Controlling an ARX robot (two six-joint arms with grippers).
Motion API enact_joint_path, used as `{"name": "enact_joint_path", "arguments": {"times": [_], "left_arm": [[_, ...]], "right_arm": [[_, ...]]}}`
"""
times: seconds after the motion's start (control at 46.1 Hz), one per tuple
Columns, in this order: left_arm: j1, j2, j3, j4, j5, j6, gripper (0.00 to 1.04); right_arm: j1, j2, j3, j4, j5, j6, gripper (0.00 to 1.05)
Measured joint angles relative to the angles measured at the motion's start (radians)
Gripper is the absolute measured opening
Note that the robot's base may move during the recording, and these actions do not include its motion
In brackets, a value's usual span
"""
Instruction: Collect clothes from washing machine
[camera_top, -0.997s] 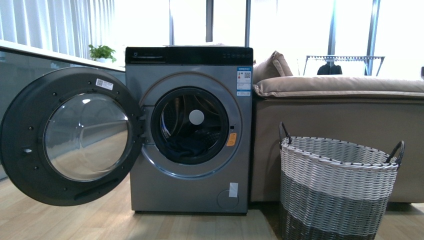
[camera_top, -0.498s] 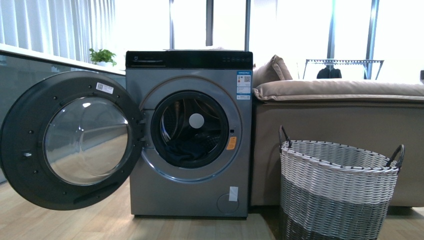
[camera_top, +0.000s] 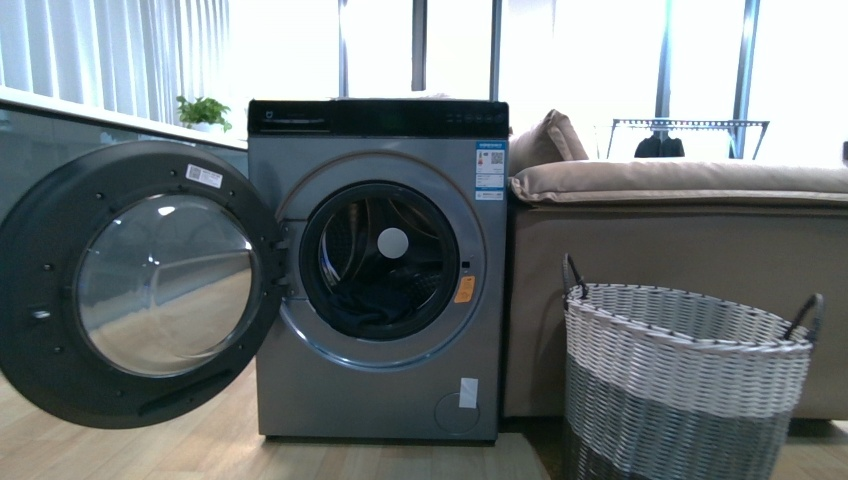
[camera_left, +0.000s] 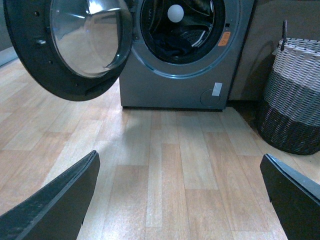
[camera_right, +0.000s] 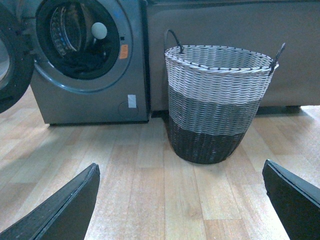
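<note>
Dark navy-blue fabric clothes (camera_top: 372, 303) lie crumpled low in the drum (camera_top: 425, 262) of the grey metallic front-loading washing machine (camera_top: 370, 395), whose round glass porthole door (camera_top: 150, 285) stands swung wide open. A white-and-grey woven basket (camera_top: 685, 380) sits near it on the wooden floor (camera_left: 150, 135). Left gripper (camera_left: 178, 162) and right gripper (camera_right: 180, 167) are both spread wide, empty, well apart from the machine

Of the robot's body we see the left gripper (camera_left: 179, 155) and the right gripper (camera_right: 181, 164), each in its own wrist view. Each presents two fingers (camera_left: 60, 205), matte charcoal-black, flat-faced and wedge-shaped, narrowing to a blunt corner. We find the surfaces faintly grainy.
</note>
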Motion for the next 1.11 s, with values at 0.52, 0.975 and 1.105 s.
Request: {"name": "enact_joint_path", "arguments": {"times": [0.52,0.975,1.105], "left_arm": [[0.0,0.002,0.0,0.0,-0.002,0.0,0.98],[0.0,0.001,0.0,0.0,0.0,0.0,0.98],[0.0,0.001,0.0,0.0,0.0,0.0,0.98]], "right_arm": [[0.0,0.0,0.0,0.0,0.0,0.0,0.97],[0.0,0.0,0.0,-0.001,0.0,0.0,0.97],[0.0,0.0,0.0,-0.001,0.0,0.0,0.97]]}}
